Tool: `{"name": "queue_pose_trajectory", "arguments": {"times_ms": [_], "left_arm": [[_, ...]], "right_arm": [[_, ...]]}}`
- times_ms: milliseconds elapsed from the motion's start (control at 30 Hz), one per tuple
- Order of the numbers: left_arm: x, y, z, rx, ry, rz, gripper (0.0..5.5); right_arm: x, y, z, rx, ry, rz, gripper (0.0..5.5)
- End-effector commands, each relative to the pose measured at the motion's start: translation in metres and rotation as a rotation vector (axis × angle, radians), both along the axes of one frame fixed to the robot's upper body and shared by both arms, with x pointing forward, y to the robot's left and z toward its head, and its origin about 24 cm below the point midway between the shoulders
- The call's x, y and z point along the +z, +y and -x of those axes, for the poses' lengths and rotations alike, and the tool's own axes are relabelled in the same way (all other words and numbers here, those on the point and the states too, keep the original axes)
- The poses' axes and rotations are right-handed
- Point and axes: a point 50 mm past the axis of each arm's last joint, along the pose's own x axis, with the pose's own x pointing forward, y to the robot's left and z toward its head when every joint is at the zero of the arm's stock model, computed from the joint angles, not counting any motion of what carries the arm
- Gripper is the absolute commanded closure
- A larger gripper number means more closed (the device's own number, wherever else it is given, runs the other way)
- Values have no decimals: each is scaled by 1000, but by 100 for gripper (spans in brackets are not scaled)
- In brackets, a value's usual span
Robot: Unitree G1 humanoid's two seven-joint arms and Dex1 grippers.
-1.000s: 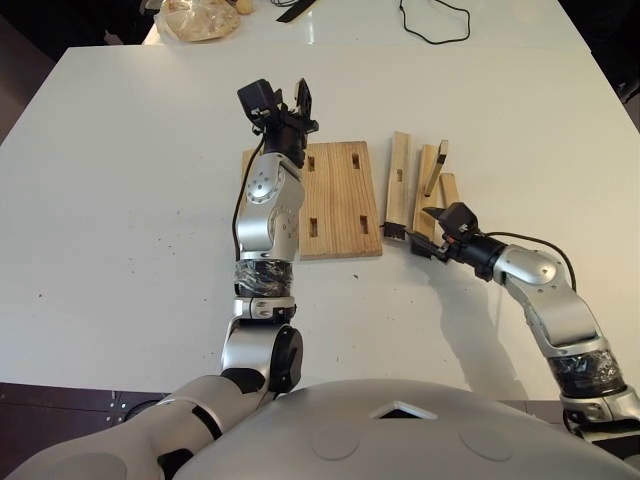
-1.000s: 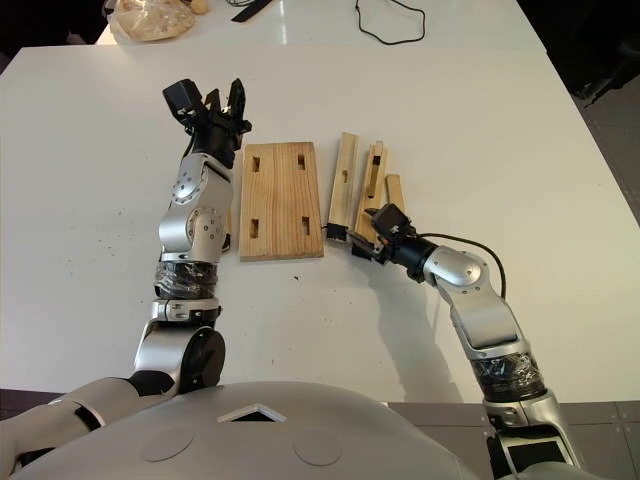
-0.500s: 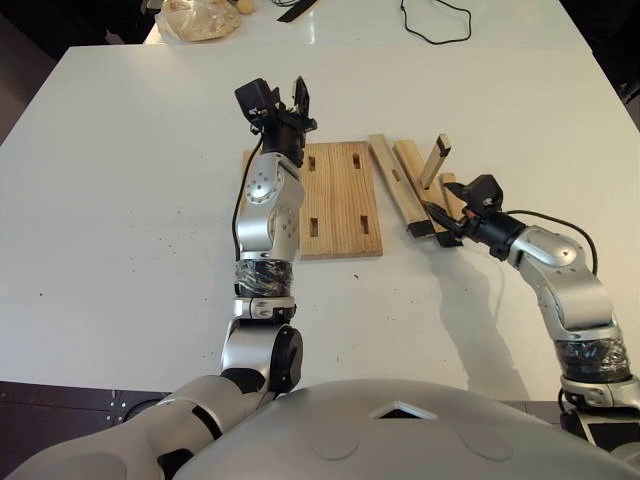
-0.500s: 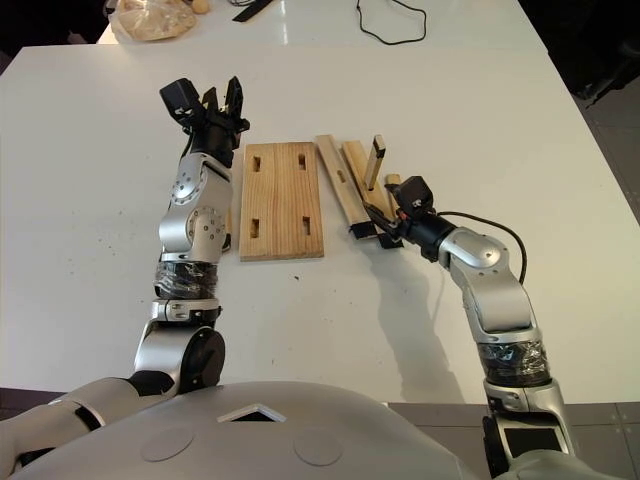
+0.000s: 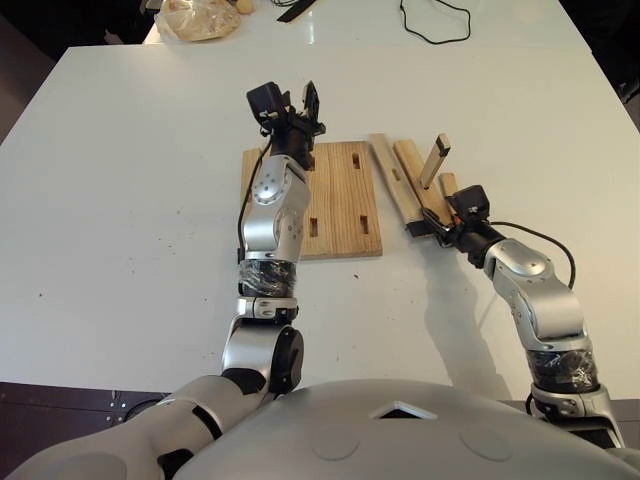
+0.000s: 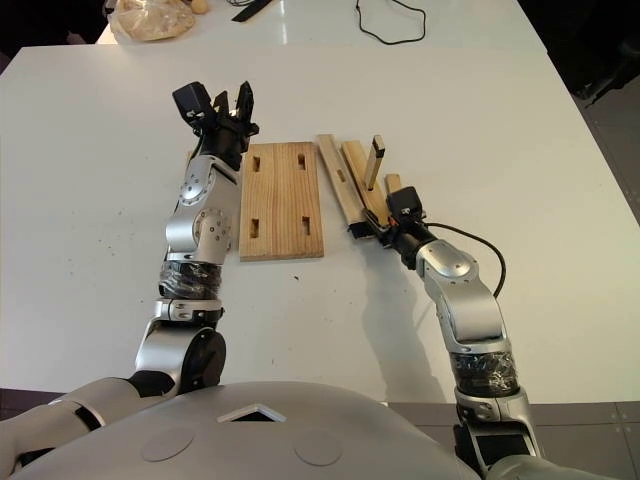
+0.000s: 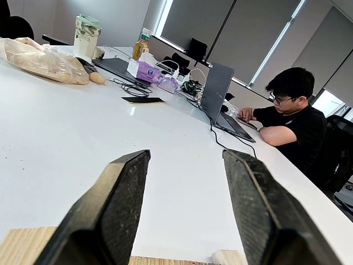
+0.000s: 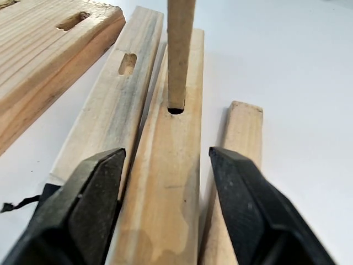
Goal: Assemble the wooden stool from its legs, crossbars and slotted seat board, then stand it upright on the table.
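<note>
White and glossy, the worktop (image 5: 120, 200) carried pale pine parts near its middle. Its far edge held a crumpled clear bag (image 5: 200, 18) and a loop of black cable (image 5: 430, 25).

The seat board (image 5: 345, 200) lay flat, a rectangle of lengthwise grain cut with four small slots. Its left edge showed just beside the left forearm. The left end effector (image 5: 300, 100) was raised over the board's far left corner, its two dark wedge-shaped fingers (image 7: 118, 210) spread with nothing between them.

Just right of the board lay three square-edged sticks side by side — a long leg (image 8: 118, 105) with one oblong slot, a middle leg (image 8: 176, 149), and a shorter piece (image 8: 237, 165) on the outside. A thin crossbar (image 5: 435, 165) stood tilted with its lower end in the middle leg's slot; the right wrist view cut off its top.

The right end effector (image 8: 165, 160) sat low at the sticks' near ends and covered them from the head views. Its fingers were spread to either side of the middle leg — whether the pads touched the wood could not be made out. A black scrap (image 8: 22, 201) by the long leg's near end was too unclear to identify.
</note>
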Motion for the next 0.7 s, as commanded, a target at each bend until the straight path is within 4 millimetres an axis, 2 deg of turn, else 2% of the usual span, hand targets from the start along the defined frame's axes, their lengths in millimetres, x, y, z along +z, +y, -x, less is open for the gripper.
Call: {"name": "queue_pose_trajectory", "arguments": {"times_ms": [33,300,500,700], "left_arm": [[-2,-10,1,-19,7,33,305],[-1,-13,1,-18,-1,39,305],[0,-11,-1,-8,-6,43,305],[0,-11,-2,0,-10,41,305]], "right_arm": [[-1,-9,-4,7,-2,75,270],[-2,5,1,107,-26,97,270],[0,2,-4,84,-37,109,270],[-10,7,-3,54,68,81,270]]}}
